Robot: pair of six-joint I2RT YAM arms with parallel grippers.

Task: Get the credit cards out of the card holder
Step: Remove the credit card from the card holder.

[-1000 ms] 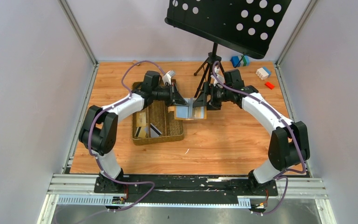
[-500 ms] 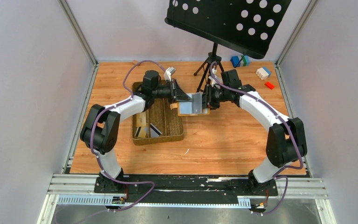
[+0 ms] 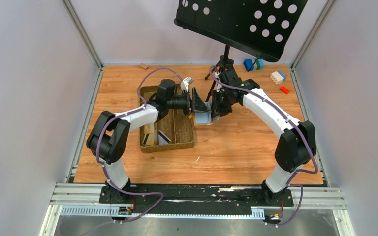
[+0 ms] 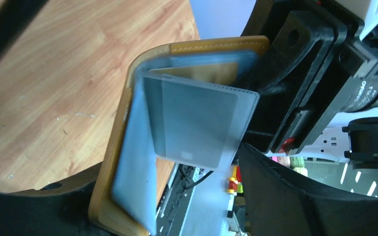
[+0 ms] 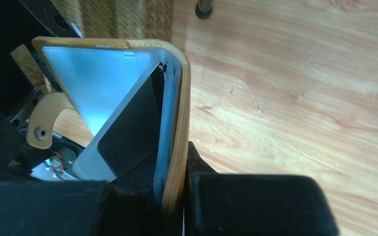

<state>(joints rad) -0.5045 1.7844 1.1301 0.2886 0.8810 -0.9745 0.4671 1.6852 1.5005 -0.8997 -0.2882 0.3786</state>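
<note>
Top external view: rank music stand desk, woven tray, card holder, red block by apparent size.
1. music stand desk, though nearer the camera
2. woven tray
3. card holder, partly hidden
4. red block

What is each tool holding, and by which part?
The right tool pinches the card holder by one cover's edge; the left tool is open, gripping nothing.

No text could be read. Small white print stood on a black motor housing (image 4: 374, 86) at three o'clock in the left wrist view, too blurred to make out. The card holder (image 4: 197, 123) showed no legible mark.
</note>
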